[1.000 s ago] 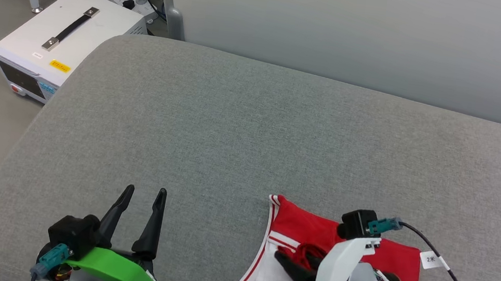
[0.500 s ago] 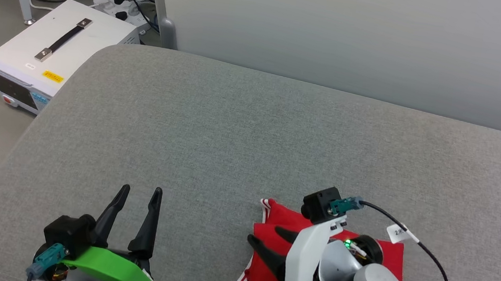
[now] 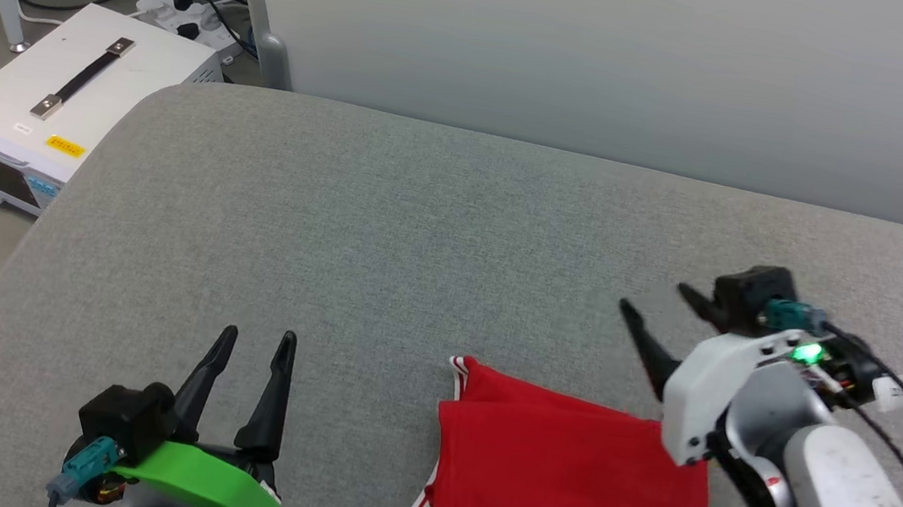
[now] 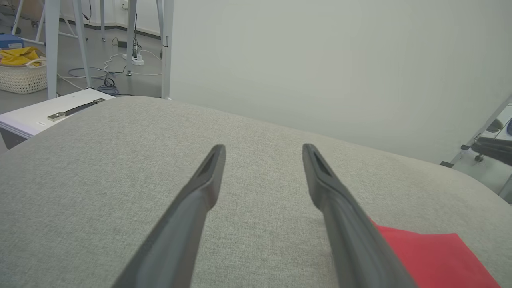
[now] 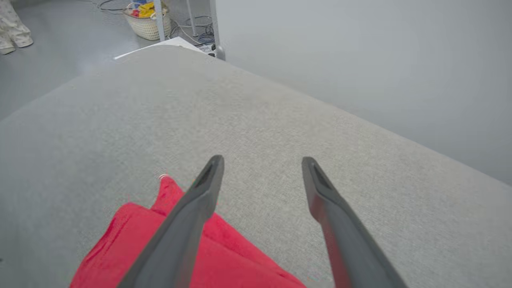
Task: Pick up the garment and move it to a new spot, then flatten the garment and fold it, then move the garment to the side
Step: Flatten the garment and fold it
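A folded garment (image 3: 570,480) of smooth red cloth lay flat as a rough rectangle on a grey cushion (image 3: 387,221), whose cover was a coarse woven fabric with softly rounded corners. The garment sat against the cushion's near edge, right of the middle, and a strip of red-and-white striped trim peeked out along its left side and at its far left corner. The right gripper (image 3: 652,296), two long, dark, tapering fingers on a glossy white housing with a small green light, was spread wide and held nothing. Its fingertips lay past the garment's far right corner, over bare cushion, and the white housing overlapped that corner in the head view. In the right wrist view the garment (image 5: 232,260) lay low and to the left, partly behind one finger, with the right gripper (image 5: 262,159) pointing beyond it. The left gripper (image 3: 258,337), on a bright green bracket, was also open and empty near the cushion's near edge, well to the left of the garment. In the left wrist view the left gripper (image 4: 264,147) framed bare cushion, with the garment (image 4: 436,256) at the lower right. A boxy white case (image 3: 52,102) with a black strap handle stood on the floor off the cushion's far left corner.
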Robot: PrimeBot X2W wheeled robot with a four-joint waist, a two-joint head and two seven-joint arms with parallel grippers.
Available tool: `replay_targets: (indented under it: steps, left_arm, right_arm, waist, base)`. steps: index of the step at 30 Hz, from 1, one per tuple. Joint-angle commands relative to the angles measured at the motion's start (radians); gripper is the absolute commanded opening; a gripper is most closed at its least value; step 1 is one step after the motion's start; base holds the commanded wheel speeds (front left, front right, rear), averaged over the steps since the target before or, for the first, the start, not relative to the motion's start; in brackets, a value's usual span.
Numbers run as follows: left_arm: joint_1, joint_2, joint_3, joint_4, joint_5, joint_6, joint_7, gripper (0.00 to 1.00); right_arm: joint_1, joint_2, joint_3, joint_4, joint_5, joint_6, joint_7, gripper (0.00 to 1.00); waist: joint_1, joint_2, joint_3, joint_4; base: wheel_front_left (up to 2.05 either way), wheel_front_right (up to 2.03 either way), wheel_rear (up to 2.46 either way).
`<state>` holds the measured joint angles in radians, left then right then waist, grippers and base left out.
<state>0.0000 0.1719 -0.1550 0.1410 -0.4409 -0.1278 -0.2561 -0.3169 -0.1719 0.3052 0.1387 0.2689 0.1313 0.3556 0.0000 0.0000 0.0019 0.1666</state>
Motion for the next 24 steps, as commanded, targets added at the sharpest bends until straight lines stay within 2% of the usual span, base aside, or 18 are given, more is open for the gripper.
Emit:
replay_targets:
  steps: [1,6,10,14,18,24]
  left_arm:
    - [0.001,-0.006,0.0,-0.011,0.0,-0.003,-0.006,1.0]
    - [0.0,-0.012,0.0,-0.039,0.003,-0.003,-0.006,1.0]
    - [0.001,-0.019,0.003,-0.062,0.008,-0.003,-0.006,1.0]
    - [0.002,-0.028,0.008,-0.088,0.018,-0.003,-0.006,1.0]
    - [0.004,-0.035,0.011,-0.108,0.032,-0.003,-0.006,1.0]
    - [0.015,-0.049,0.026,-0.152,0.06,-0.003,-0.006,1.0]
  right_arm:
    - [-0.018,-0.03,-0.02,-0.021,-0.017,-0.001,-0.035,1.0]
    - [0.01,-0.132,-0.128,-0.084,-0.064,-0.001,-0.162,1.0]
    - [0.08,-0.156,-0.231,-0.138,-0.059,-0.001,-0.262,1.0]
    - [0.176,-0.148,-0.312,-0.205,-0.043,-0.001,-0.345,1.0]
    - [0.263,-0.108,-0.375,-0.268,-0.033,-0.001,-0.41,1.0]
    - [0.368,-0.039,-0.402,-0.305,-0.045,-0.001,-0.493,1.0]
  waist:
    - [0.0,0.0,0.003,-0.009]
    - [0.0,0.0,0.01,-0.028]
    - [0.0,0.0,0.019,-0.043]
    - [0.0,0.0,0.034,-0.059]
    - [0.0,0.0,0.042,-0.069]
    - [0.0,0.0,0.044,-0.072]
  base:
    - [0.0,0.0,0.0]
    - [0.0,0.0,0.0]
    - [0.0,0.0,0.0]
    - [0.0,0.0,0.0]
    - [0.0,0.0,0.0]
    - [0.0,0.0,0.0]
